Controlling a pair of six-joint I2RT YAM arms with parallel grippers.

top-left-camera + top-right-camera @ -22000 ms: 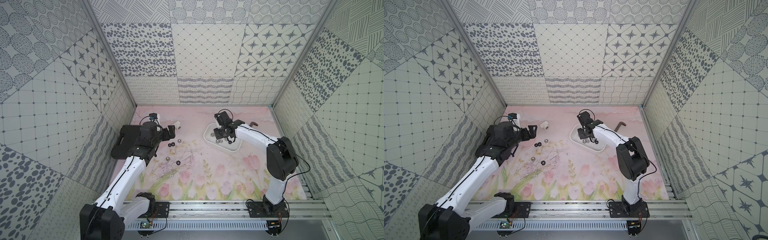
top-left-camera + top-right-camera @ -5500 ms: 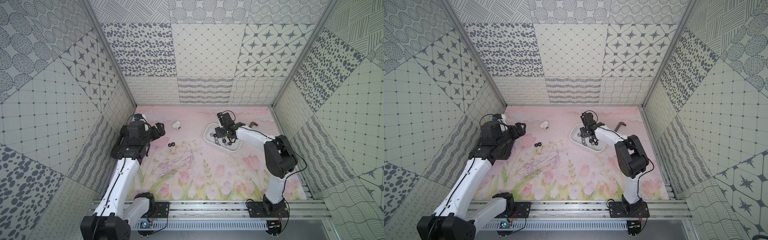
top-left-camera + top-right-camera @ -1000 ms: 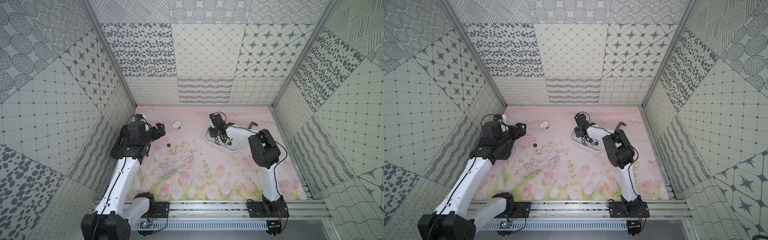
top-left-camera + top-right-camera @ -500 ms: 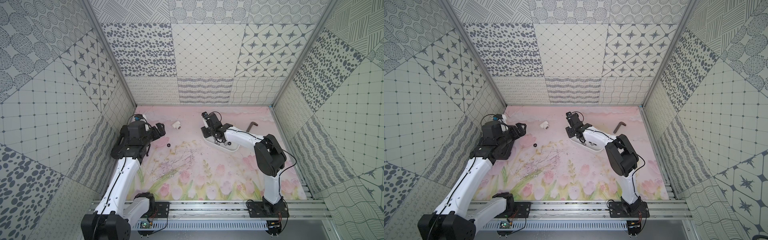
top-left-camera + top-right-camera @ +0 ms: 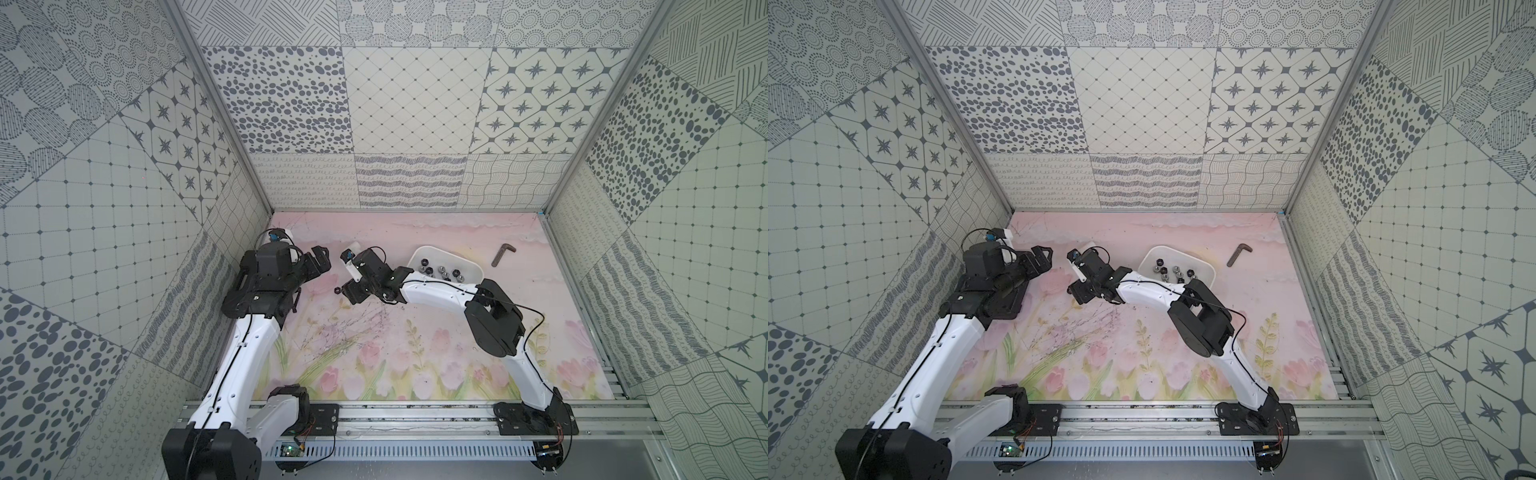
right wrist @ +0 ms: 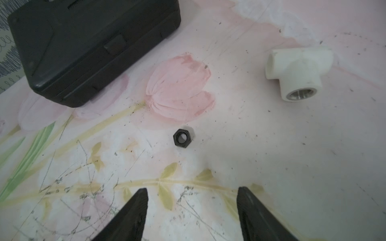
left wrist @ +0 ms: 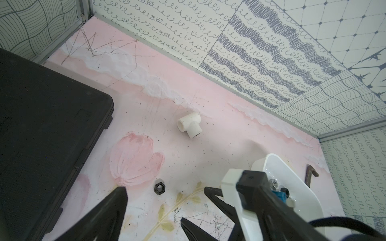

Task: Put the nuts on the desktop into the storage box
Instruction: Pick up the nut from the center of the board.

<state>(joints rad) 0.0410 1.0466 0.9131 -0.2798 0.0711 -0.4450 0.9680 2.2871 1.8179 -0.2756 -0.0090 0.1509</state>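
Black nut is lying flat on the desktop, alone, just off a printed tulip, in the left half toward the far edge. We are seeing the right gripper poised just short of it, jaws spread wide with nothing between them. The nut is sitting ahead of the gap, untouched. In a top view this gripper is reaching across toward the left edge, with the nut just beside its tips.

We are noting the box toward the far edge, right of centre, its near end hidden behind the right arm. Other nuts are resting inside it, black and silver mixed, too small for us to count.

We are logging the left gripper near the left edge, beside the case, jaws parted and empty. In its wrist view its fingers are framing bare desktop close to the loose nut.

Also lying on the desktop:
- A white tee toward the far edge, apart from the nut.
- A hex key toward the far right corner, near the box but not touching it.
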